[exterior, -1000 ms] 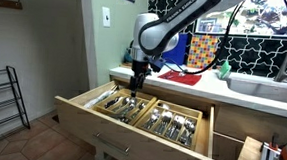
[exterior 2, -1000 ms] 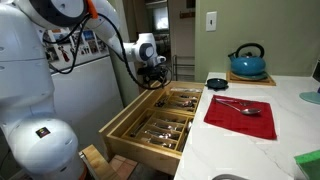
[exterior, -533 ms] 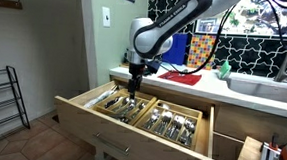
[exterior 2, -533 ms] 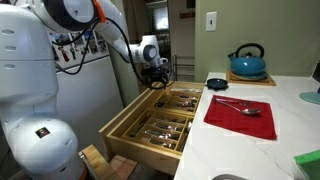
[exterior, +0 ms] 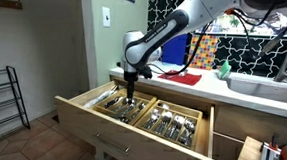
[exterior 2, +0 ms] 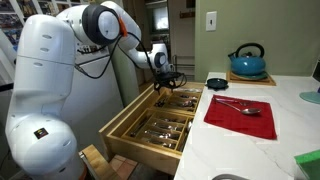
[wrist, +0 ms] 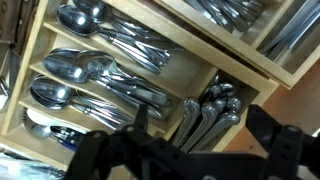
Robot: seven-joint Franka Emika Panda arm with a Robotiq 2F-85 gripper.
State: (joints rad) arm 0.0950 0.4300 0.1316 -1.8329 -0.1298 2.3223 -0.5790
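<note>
An open wooden drawer [exterior: 86,112] [exterior 2: 125,130] holds a tray of cutlery in compartments. My gripper [exterior: 130,87] [exterior 2: 168,86] hangs just above the drawer's front part, away from the counter edge. In the wrist view the gripper [wrist: 200,128] is open, its dark fingers [wrist: 140,115] wide apart with nothing between them. Below it lie a bundle of silver knife handles [wrist: 208,115] and rows of spoons [wrist: 90,70] in the wooden compartments. The gripper touches none of them.
A red cloth [exterior 2: 240,118] [exterior: 179,78] with a spoon [exterior 2: 240,107] lies on the white counter. A blue kettle [exterior 2: 247,62] and a dark bowl [exterior 2: 217,82] stand behind it. A sink [exterior: 268,88] is further along the counter. A metal rack [exterior: 2,96] stands by the wall.
The arm has swung and carried the gripper a little along the drawer toward its back, still away from the counter edge. The gripper stays open and low over the cutlery.
</note>
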